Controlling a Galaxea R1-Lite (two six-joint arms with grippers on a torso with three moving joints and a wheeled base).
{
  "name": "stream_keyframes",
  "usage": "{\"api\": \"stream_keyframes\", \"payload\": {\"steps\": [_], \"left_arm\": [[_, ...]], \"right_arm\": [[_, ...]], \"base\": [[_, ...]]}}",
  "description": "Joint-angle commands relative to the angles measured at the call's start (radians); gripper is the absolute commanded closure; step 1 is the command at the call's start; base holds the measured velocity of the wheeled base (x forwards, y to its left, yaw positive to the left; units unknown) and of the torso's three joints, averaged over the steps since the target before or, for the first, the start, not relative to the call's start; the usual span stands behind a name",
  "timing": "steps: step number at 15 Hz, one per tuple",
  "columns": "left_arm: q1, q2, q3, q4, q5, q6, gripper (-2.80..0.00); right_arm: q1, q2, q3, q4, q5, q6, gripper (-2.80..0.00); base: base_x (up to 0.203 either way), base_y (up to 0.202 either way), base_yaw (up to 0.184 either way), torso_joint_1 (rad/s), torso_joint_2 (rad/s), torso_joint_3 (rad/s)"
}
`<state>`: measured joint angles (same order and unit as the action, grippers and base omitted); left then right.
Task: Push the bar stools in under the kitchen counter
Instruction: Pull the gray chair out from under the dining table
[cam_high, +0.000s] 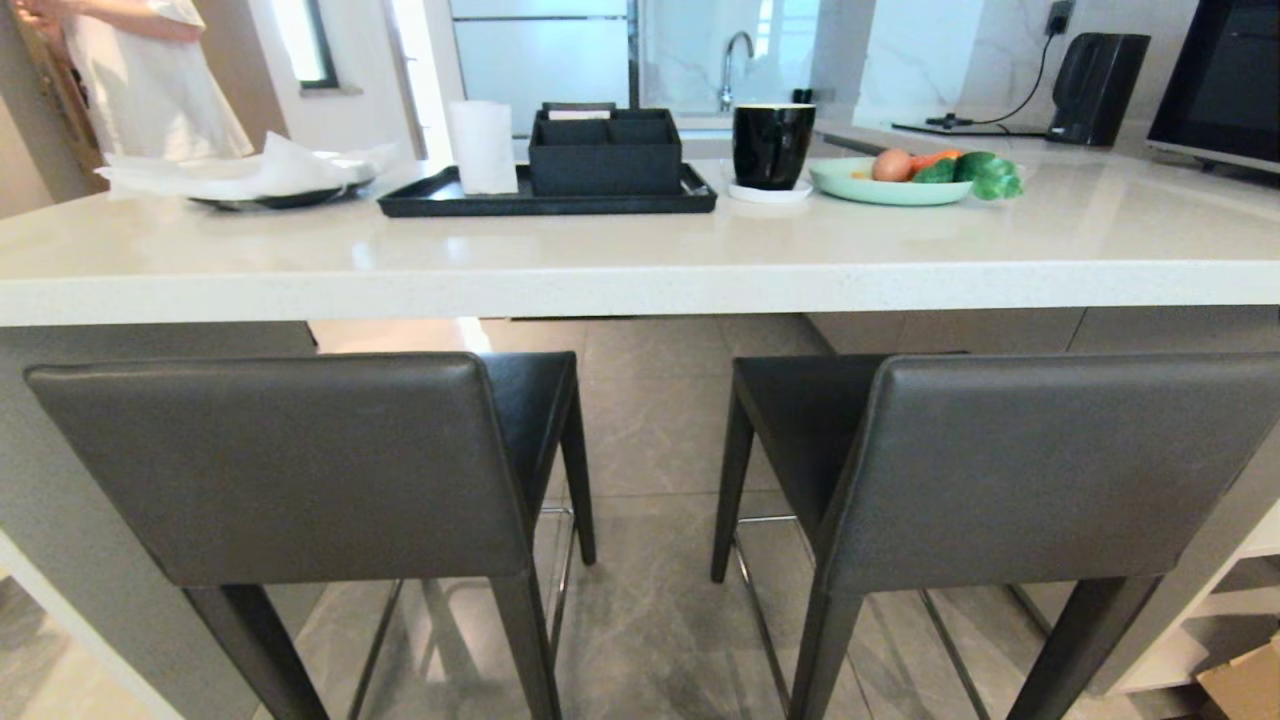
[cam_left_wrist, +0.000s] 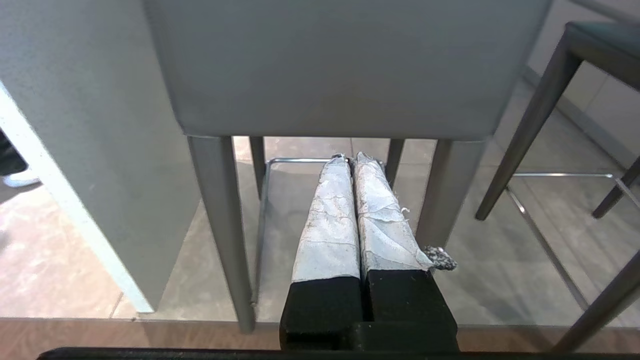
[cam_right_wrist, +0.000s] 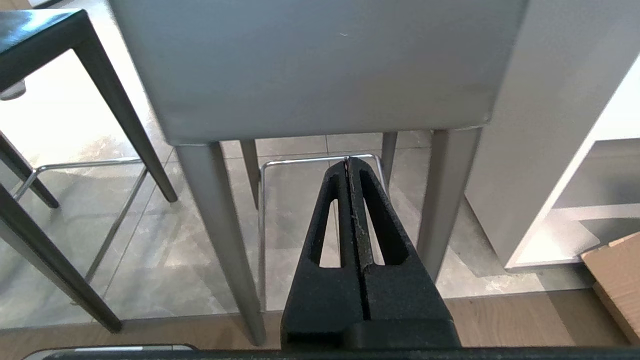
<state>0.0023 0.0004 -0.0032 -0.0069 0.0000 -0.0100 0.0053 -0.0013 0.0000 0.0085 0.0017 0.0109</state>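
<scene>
open floor gap between the two bar stools (cam_high: 290, 470) (cam_high: 1030, 470), running in under the surface (cam_high: 640, 285). backrests block straight approach on either side. grey side panel (cam_high: 60, 520) closes the left; white shelves (cam_high: 1240, 600) and a cardboard box (cam_high: 1245, 685) crowd the right.

My left gripper (cam_left_wrist: 350, 159) hangs low, its cloth-wrapped fingers (cam_left_wrist: 327, 225) pressed together. My right gripper (cam_right_wrist: 348, 160) sits alike, bare black fingers (cam_right_wrist: 380, 215) closed, holding nothing.
</scene>
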Motion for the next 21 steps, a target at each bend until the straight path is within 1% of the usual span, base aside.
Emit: {"api": "stream_keyframes", "payload": {"steps": [1, 21], "left_arm": [[0.001, 0.001, 0.000, -0.001, 0.000, -0.001, 0.00], [0.001, 0.001, 0.000, -0.002, 0.000, -0.001, 0.00]], "right_arm": [[0.001, 0.001, 0.002, 0.001, 0.000, 0.000, 0.00], [0.001, 0.001, 0.002, 0.001, 0.000, 0.001, 0.00]], "base": [[-0.006, -0.103, -0.004, 0.006, 0.00, 0.003], [0.000, -0.193, 0.001, 0.002, 0.00, 0.003]]}}
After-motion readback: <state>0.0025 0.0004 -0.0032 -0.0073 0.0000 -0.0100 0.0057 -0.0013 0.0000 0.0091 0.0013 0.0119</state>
